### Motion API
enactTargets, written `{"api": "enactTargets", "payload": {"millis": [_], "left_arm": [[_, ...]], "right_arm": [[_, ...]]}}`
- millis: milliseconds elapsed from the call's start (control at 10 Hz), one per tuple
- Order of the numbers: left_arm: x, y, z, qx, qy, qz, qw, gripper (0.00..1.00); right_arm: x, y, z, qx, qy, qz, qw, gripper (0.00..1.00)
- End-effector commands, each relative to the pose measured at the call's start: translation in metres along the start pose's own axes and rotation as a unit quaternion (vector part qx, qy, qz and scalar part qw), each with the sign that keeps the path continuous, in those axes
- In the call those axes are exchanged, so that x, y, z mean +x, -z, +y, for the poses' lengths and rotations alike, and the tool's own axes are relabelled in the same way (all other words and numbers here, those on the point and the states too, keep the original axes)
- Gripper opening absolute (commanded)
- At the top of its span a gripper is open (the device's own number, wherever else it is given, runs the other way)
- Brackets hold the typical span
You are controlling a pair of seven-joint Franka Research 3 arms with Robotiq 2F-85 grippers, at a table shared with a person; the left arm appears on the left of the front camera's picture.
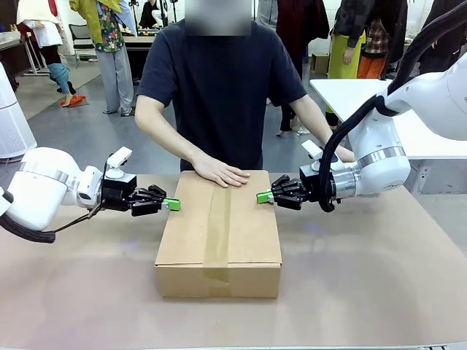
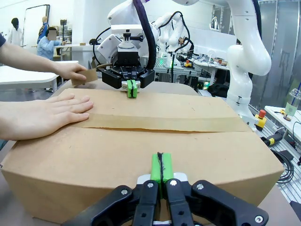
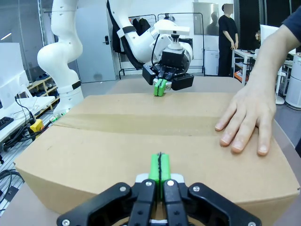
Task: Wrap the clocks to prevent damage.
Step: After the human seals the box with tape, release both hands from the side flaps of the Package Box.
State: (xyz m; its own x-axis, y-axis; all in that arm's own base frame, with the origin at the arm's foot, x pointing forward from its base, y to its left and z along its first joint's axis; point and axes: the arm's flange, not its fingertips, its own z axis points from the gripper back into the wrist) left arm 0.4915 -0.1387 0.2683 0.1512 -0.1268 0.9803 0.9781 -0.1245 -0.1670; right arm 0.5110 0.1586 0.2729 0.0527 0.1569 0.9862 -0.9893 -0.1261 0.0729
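A closed cardboard box (image 1: 219,233) lies in the middle of the table, with a strip of brown tape (image 1: 217,226) along its top seam. The clocks are hidden. My left gripper (image 1: 172,205) is shut, its green tips at the box's left top edge. On the opposite side my right gripper (image 1: 263,197) is shut too, tips at the right top edge. In the left wrist view my shut left gripper (image 2: 160,167) meets the box (image 2: 155,141); the right wrist view shows the right gripper (image 3: 160,167) likewise. The person's hand (image 1: 219,173) lies flat on the box's far end.
The person's other hand (image 2: 82,75) holds a small brown piece beyond the box's far corner. The brown table (image 1: 365,292) has free room around the box. A white table (image 1: 350,95) stands at the back right. Other people stand farther off.
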Motion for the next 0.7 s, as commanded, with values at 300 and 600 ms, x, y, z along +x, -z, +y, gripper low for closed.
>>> {"api": "enactTargets", "payload": {"millis": [300,600], "left_arm": [[-0.002,0.0003,-0.0003,0.003,0.0,0.004,1.0,0.01],[-0.002,0.0003,-0.0003,0.003,0.0,0.004,1.0,0.01]], "right_arm": [[-0.0033,0.0025,0.0002,-0.002,0.002,0.004,1.0,0.01],[-0.0033,0.0025,0.0002,-0.002,0.002,0.004,1.0,0.01]]}}
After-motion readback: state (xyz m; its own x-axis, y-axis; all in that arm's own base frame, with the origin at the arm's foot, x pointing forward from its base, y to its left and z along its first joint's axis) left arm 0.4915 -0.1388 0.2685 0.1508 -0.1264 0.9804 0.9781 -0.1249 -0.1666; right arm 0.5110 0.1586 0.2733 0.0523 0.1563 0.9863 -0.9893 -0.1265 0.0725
